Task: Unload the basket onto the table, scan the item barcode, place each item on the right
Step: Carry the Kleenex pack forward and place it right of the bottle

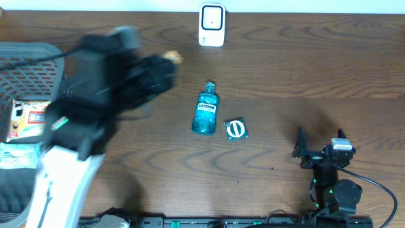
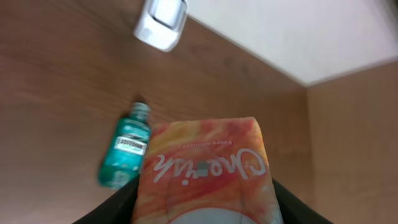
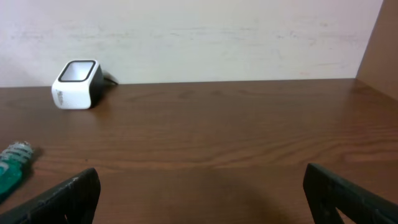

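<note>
My left gripper [image 2: 205, 200] is shut on an orange and pink packet [image 2: 205, 158] with white script lettering, its black fingers pressing both long sides. From above, the left arm is a motion blur, and only a tan corner of the packet [image 1: 173, 58] pokes out past the left gripper [image 1: 161, 66], left of the scanner. The white barcode scanner [image 1: 211, 25] stands at the table's far edge, and it also shows as the scanner [image 2: 163, 18] in the left wrist view. My right gripper [image 1: 321, 140] rests open near the front right, nothing between its fingers [image 3: 74, 193].
A teal mouthwash bottle [image 1: 205, 109] lies mid-table with a small dark square packet [image 1: 236, 129] beside it. A grey mesh basket [image 1: 28, 60] holding several packaged goods sits at the left edge. A wooden side wall [image 3: 379, 43] rises to the right.
</note>
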{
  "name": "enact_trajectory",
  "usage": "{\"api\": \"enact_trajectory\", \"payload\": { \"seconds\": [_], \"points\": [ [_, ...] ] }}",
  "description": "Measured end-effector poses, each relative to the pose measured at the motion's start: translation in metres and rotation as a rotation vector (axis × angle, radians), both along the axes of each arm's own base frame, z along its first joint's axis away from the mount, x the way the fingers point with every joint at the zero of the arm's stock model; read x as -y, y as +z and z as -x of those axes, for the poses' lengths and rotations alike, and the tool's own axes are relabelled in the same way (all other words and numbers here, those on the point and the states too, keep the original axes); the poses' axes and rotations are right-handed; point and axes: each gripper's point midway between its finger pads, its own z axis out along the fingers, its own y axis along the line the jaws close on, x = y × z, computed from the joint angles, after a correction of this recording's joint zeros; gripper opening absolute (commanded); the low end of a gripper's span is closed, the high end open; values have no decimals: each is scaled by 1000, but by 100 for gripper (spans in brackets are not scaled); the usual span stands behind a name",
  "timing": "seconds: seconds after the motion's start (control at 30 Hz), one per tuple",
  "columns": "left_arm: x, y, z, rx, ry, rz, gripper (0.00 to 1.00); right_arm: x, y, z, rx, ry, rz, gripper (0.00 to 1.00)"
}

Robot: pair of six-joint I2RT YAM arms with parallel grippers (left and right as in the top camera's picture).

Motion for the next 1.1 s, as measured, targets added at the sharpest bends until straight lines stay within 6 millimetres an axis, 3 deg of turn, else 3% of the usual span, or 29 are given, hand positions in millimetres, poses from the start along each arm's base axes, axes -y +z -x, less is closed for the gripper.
{"api": "enact_trajectory", "payload": {
  "seconds": [0.17, 0.27, 0.5, 0.63, 0.73, 0.9, 1.1],
  "points": [
    [80, -62, -34, -42, -108, -86, 52, 0, 0, 0, 0, 0, 0, 99],
    [117, -104, -47, -60, -139, -144, 53, 0, 0, 0, 0, 0, 0, 99],
    [165, -204, -59, -99, -144, -332, 57, 0, 0, 0, 0, 0, 0, 99],
    [186, -247, -59, -102, -159, -388, 63, 0, 0, 0, 0, 0, 0, 99],
    [197, -270, -54, -105, -173, -420, 70, 0, 0, 0, 0, 0, 0, 99],
    [205, -280, -46, -83, -174, -464, 99, 0, 0, 0, 0, 0, 0, 99],
    [199, -280, -42, -75, -160, -517, 98, 0, 0, 0, 0, 0, 0, 99]
  ]
}}
